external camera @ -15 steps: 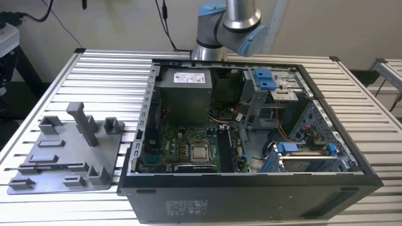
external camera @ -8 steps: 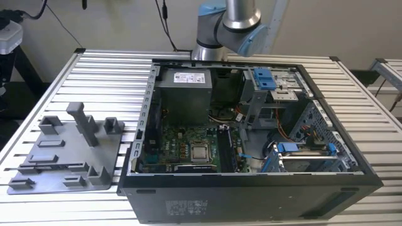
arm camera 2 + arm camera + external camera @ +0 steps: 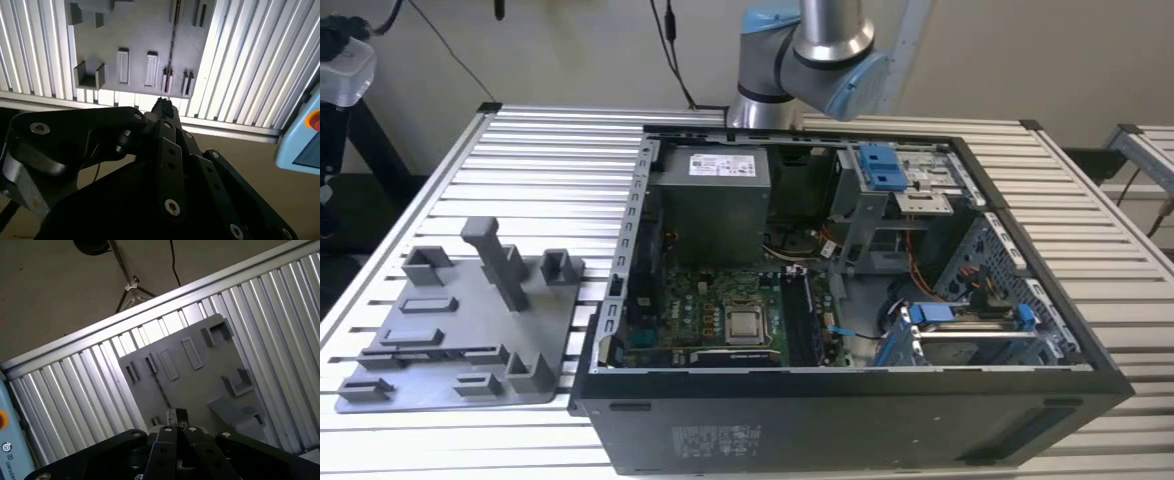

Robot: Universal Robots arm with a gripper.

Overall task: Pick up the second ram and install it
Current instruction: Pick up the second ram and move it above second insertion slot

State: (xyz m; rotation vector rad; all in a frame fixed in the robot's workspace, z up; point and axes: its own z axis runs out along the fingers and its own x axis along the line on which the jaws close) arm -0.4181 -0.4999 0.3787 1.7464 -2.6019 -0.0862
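Note:
The grey holder tray [image 3: 454, 330] lies on the slatted table at the exterior view's left. A thin dark strip stands on edge in its long slot [image 3: 440, 350]; it looks like the second ram [image 3: 173, 35] [image 3: 161, 390]. In both wrist views my gripper [image 3: 162, 106] [image 3: 176, 417] hangs high above the tray [image 3: 140, 30] [image 3: 200, 375], near the table's edge. Its black fingertips are pressed together, shut, with nothing between them. It touches neither the ram nor the tray.
An open computer case [image 3: 854, 390] takes up the table's middle, with the motherboard [image 3: 720, 310], memory slots [image 3: 803, 318] and grey power-supply box [image 3: 710, 200] exposed. The arm [image 3: 807, 50] rises behind the case. A blue pendant with a red button [image 3: 305, 135] sits off the table.

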